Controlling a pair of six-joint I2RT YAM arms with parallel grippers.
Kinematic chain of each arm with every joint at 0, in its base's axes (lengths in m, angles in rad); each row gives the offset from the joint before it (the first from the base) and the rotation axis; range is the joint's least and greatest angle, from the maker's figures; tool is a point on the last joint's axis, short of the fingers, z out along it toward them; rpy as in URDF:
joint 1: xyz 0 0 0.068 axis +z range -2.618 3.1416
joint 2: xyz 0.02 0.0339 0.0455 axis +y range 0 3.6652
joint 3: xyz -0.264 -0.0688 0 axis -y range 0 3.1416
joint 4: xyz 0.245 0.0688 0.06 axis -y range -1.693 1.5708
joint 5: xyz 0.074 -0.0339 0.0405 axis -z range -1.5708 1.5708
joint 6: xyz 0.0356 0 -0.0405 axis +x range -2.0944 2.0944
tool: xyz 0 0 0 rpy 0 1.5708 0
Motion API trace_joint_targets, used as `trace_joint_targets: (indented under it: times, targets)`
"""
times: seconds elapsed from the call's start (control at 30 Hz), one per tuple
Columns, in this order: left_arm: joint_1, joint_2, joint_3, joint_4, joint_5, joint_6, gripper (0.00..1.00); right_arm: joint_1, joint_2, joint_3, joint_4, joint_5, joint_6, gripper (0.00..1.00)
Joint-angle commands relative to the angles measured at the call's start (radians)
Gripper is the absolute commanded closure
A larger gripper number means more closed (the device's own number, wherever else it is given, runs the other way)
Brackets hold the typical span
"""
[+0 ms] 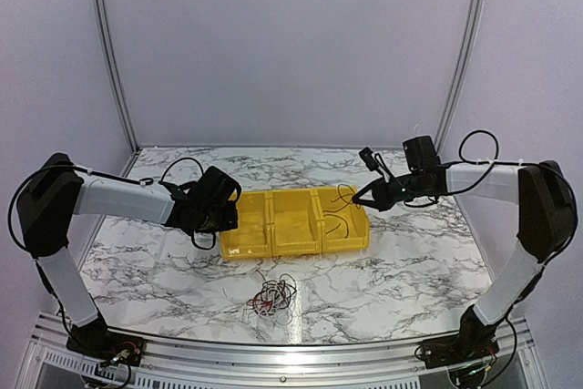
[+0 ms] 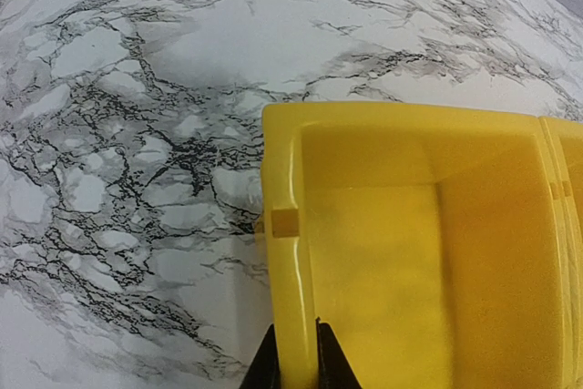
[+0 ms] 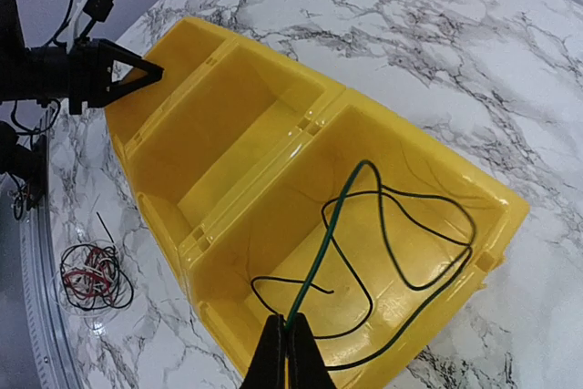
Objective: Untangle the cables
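Observation:
A small tangle of red, white and black cables (image 1: 271, 296) lies on the marble table in front of the yellow bin (image 1: 291, 249); the right wrist view shows the same tangle (image 3: 91, 275) at its left edge. My right gripper (image 3: 289, 321) is shut on one thin dark green wire (image 3: 330, 225), which loops down into the bin's right compartment. From above, that gripper (image 1: 357, 199) hovers over the bin's right end. My left gripper (image 2: 296, 334) is shut on the bin's left wall (image 2: 282, 252), one finger inside and one outside.
The bin (image 3: 310, 125) has three compartments; the middle and left ones hold nothing. Marble tabletop (image 1: 410, 271) surrounds it, with white enclosure walls at the back and sides. A metal rail runs along the near edge by the arm bases.

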Motion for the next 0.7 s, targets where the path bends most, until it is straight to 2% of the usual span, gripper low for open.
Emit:
trace_joint_targets:
  times: [0.0,0.17,0.4,0.67]
  targets:
    - [0.004,0.044,-0.014,-0.050,0.023,0.018,1.00,0.064,0.047,0.036,-0.069,0.088,-0.059,1.00]
    - [0.003,0.042,-0.016,-0.052,0.025,0.016,1.00,0.130,0.062,0.060,-0.079,0.204,-0.073,1.00]
    - [0.003,0.036,-0.014,-0.052,0.023,0.017,1.00,0.152,0.069,0.070,-0.077,0.355,-0.076,1.00]
    - [0.003,0.037,0.000,-0.058,0.014,0.022,1.00,0.180,0.089,0.107,-0.132,0.385,-0.142,1.00]
